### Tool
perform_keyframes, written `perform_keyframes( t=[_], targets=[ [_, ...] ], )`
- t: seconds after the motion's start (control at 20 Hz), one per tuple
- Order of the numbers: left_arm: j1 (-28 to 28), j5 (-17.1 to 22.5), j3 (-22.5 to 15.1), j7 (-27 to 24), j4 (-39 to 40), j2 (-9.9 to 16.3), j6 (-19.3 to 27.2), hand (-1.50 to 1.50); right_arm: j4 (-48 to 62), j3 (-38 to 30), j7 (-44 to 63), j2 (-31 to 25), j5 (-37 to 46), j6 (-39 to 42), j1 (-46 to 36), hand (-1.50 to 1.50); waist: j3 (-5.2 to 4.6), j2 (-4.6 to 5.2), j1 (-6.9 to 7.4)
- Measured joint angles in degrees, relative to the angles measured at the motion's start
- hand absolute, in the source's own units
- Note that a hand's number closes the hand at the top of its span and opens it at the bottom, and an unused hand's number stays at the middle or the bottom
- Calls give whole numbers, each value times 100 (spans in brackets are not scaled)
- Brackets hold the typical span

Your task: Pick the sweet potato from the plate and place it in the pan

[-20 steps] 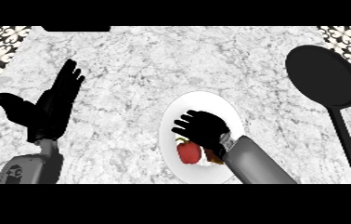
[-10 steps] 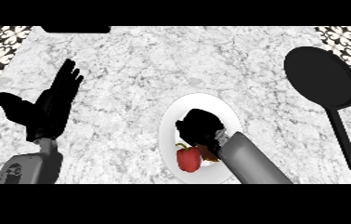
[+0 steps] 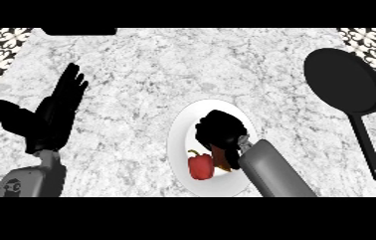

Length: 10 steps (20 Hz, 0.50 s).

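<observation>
- the bench [image 3: 183, 69] has a grey-white marbled top that fills the head view, with a patterned strip showing at its far corners.
- a white plate [image 3: 180, 139] lies on the bench near the lower middle, looking taller than wide.
- on the plate's near half lies a red bell pepper [image 3: 201, 165] with a green stem pointing to the left.
- just right of the pepper, a small brown-orange piece, seemingly the sweet potato [image 3: 223, 164], shows under the right hand; most of it is hidden, so its shape cannot be told.
- the right hand [image 3: 219, 132] sits over the plate's middle, its grey forearm coming in from the lower right edge.
- its fingers are curled downward into a dark bunch above the brown-orange piece; whether they actually close round it cannot be told from this angle.
- the pepper lies just beside that hand; whether they touch cannot be told.
- the pan [image 3: 341, 87] is black and round, standing on the bench at the far right, well apart from the plate, with its long handle running toward the near edge.
- the left hand [image 3: 51, 117] rests at the left edge of the view, fingers straight and pointing up, thumb spread to the left, holding nothing.
</observation>
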Motion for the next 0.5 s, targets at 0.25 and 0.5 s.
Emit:
perform_keyframes(
  t=[0.25,0.5],
  targets=[
    [142,15,99,-41,-11,62,-8,0,26,-1543,1680,39,-169,-294,26,150,11,5,-163],
    [53,31,141,-26,41,86,-14,0,-527,-2348,3146,-28,138,-802,-314,150,10,-6,-151]
  ],
)
